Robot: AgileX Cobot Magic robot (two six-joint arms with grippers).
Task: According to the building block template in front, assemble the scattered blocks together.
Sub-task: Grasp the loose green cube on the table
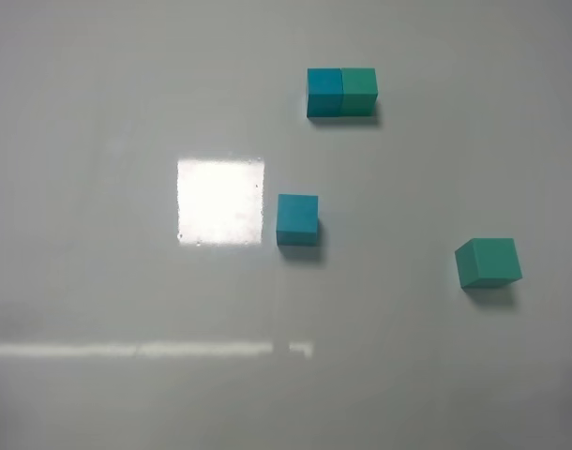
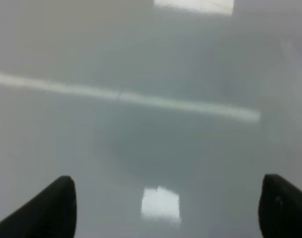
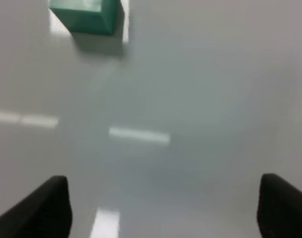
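Fingers do not appear in the high view; neither arm reaches into it. We note there the template point(image 1: 341, 92) at the far side of the worktop point(image 1: 98, 112), its blue half on the left and green half on the right, faces flush. Nearer, the blue cube point(image 1: 297, 219) sits just beside a bright glare patch point(image 1: 220, 201). The green cube point(image 1: 489, 262) lies well apart from it to the right and is turned slightly out of square with the template. Nothing is joined yet.

Left wrist view: the left fingers point(image 2: 47, 210) are spread wide with nothing between them. We see only bare worktop and reflections ahead; no cube is in sight.

Right wrist view: the right fingers point(image 3: 42, 210) are likewise spread and empty. The green cube point(image 3: 84, 15) lies ahead of them, well apart and cut off by the frame edge.

Assessment: we judge the step in hand to be the approach, each arm to the cube on its own side. We recommend:
- centring each cube between the spread fingers before descending;
- turning the right wrist so the fingers meet flat faces of the skewed green cube, not its corners;
- gripping faces that will not become the joint, leaving the mating faces free;
- setting blue on the left and green on the right, then pressing them flush as the template shows.
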